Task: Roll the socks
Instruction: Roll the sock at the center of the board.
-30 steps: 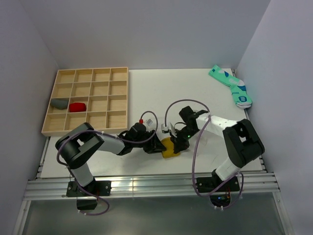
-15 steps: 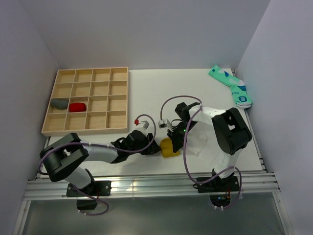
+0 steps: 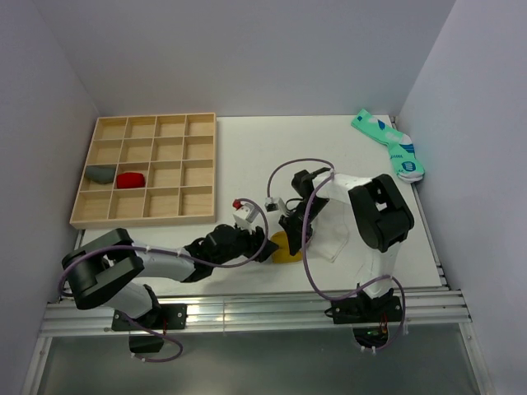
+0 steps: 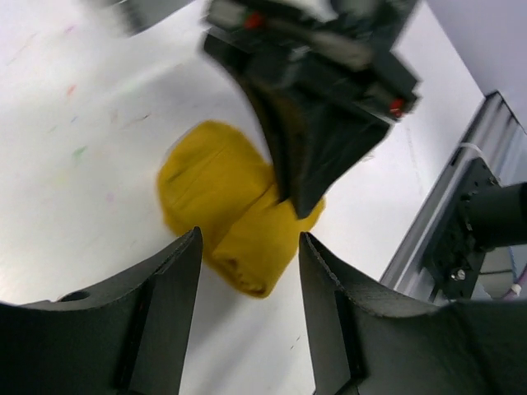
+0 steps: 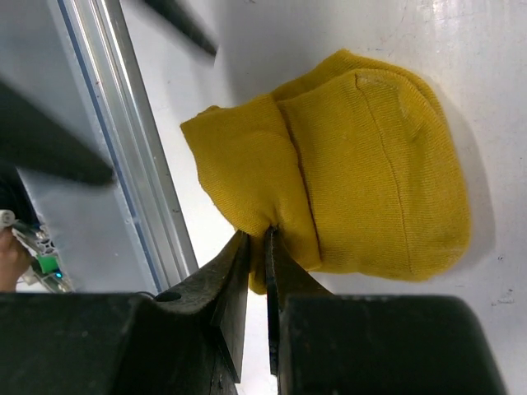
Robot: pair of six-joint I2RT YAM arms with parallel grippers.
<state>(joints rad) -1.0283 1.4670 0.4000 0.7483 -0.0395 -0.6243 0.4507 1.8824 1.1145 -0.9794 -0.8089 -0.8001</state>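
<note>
The mustard-yellow sock (image 3: 284, 248) lies folded in a thick bundle near the table's front edge. It also shows in the left wrist view (image 4: 218, 202) and the right wrist view (image 5: 370, 173). My right gripper (image 5: 257, 234) is shut on a fold at the bundle's edge; in the top view it (image 3: 292, 236) is right over the sock. My left gripper (image 4: 249, 247) is open, its jaws either side of the bundle's near end and not touching it; it (image 3: 263, 246) is just left of the sock. The white sock lies on the table, partly under my right arm.
A wooden compartment tray (image 3: 212, 164) stands at the back left, with a grey bundle (image 3: 101, 174) and a red bundle (image 3: 130, 179) in it. Teal patterned socks (image 3: 389, 145) lie at the back right. The metal rail (image 5: 107, 123) of the table's front edge is close by the sock.
The left gripper has risen a little, and the arm has stretched along the table towards the sock. The right arm has folded in closer. The sock has stayed in about the same place.
</note>
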